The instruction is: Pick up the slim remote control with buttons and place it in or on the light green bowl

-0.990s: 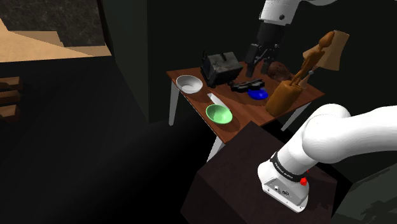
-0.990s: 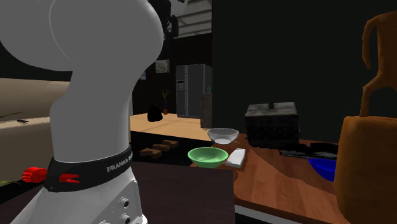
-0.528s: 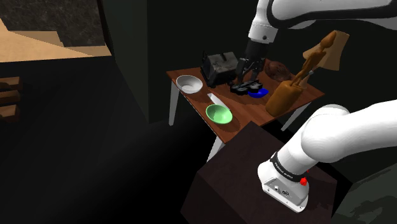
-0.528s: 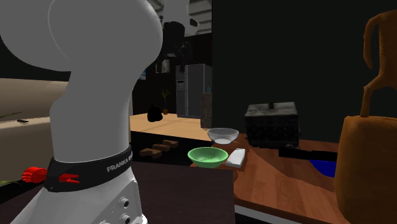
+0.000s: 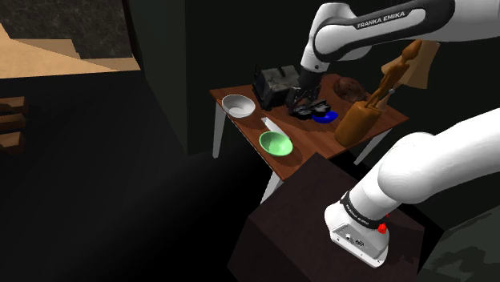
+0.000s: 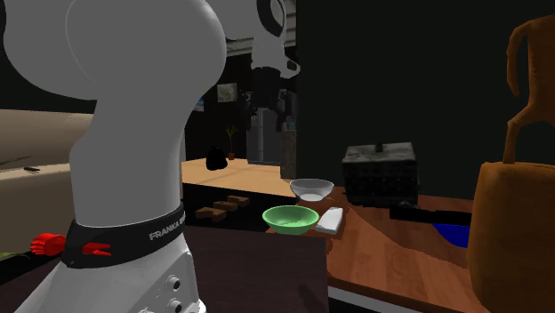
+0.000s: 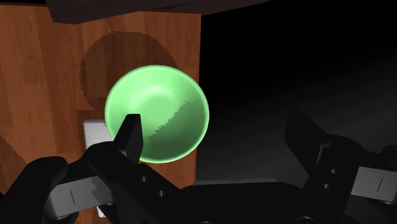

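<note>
Gripper point(image 7: 214, 122): 2 fingers wide apart, clasping nothing, aimed at the light green bowl point(image 7: 157, 113). The white remote point(image 5: 272, 124) lies on the table point(image 5: 308, 136), at the bowl's 12 o'clock in the shoulder view. A brown round base carries a wooden figure.

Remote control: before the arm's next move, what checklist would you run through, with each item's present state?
1. Fingers open with nothing between them: ok.
2. Remote control lying free on the table beside the green bowl: ok.
3. Bowl empty and upright: ok.
4. Gripper above the remote: not ok. In the shoulder view it hangs over the black items farther along the table.
5. Remote's button side facing up: cannot tell.
</note>
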Controlling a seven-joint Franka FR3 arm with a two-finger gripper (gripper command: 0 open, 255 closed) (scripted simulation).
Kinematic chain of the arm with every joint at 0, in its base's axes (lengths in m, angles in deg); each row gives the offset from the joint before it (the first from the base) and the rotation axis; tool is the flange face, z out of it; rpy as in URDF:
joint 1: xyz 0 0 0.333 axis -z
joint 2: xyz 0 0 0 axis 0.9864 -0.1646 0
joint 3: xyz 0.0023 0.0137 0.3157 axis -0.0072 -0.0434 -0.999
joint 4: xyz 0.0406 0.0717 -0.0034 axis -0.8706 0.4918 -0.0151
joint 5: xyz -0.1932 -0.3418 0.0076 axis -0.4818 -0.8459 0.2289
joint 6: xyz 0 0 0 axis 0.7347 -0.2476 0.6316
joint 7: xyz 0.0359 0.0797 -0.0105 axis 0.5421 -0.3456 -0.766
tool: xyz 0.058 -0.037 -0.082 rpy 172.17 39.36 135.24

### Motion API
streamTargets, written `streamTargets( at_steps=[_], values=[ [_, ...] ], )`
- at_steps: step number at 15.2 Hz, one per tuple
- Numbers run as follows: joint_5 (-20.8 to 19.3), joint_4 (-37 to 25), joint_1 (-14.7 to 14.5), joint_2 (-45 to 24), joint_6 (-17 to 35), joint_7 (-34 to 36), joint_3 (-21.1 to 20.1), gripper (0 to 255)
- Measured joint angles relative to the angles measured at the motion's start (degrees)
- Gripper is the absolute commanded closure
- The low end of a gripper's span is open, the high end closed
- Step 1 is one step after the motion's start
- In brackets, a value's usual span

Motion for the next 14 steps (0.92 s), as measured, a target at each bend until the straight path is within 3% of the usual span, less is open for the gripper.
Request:
streamTargets(
  at_steps=[8, 14],
  values=[
    [0.6, -3.19, 1.34, -16.11, 14.67, -5.63, 4.2, 0],
    [5.03, -9.24, 2.81, -30.69, 24.13, -12.02, 6.13, 0]
  ],
)
